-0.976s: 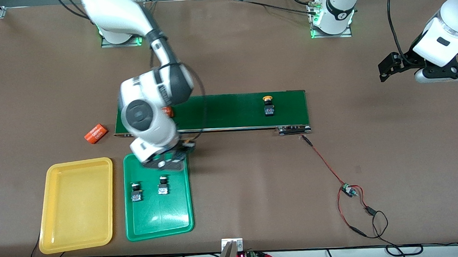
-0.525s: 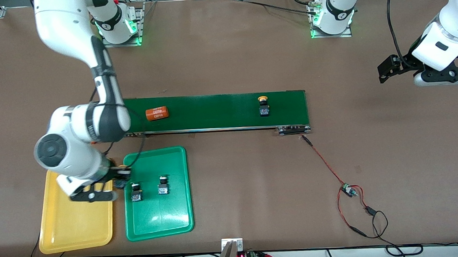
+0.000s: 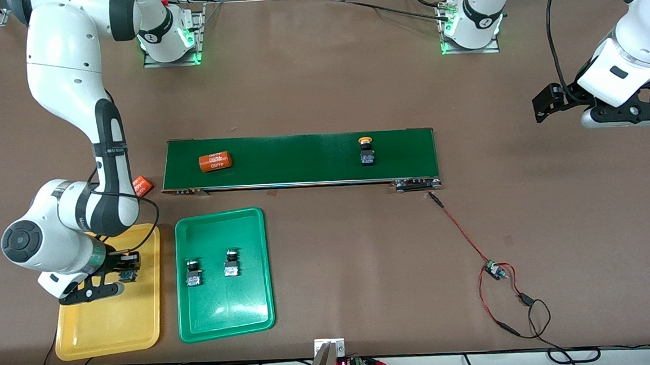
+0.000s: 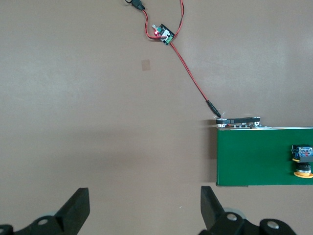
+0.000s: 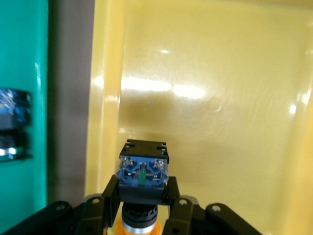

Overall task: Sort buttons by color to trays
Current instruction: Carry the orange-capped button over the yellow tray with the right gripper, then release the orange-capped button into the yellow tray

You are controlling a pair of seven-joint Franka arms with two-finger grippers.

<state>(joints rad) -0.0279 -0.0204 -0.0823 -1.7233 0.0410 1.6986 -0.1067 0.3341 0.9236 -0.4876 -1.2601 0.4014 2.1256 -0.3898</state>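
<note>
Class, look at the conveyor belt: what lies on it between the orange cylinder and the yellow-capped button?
Nothing: in the front view the conveyor belt is bare between the orange cylinder and the yellow-capped button.

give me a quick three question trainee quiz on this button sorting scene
1. True or false: the right hand holds a button over the yellow tray.
2. How many buttons lie in the green tray? A) one B) two C) three
3. Fill in: the button with the yellow cap sits on the dark green ____.

Key: 1 true; 2 B; 3 belt. The left hand waits open over bare table.
</note>
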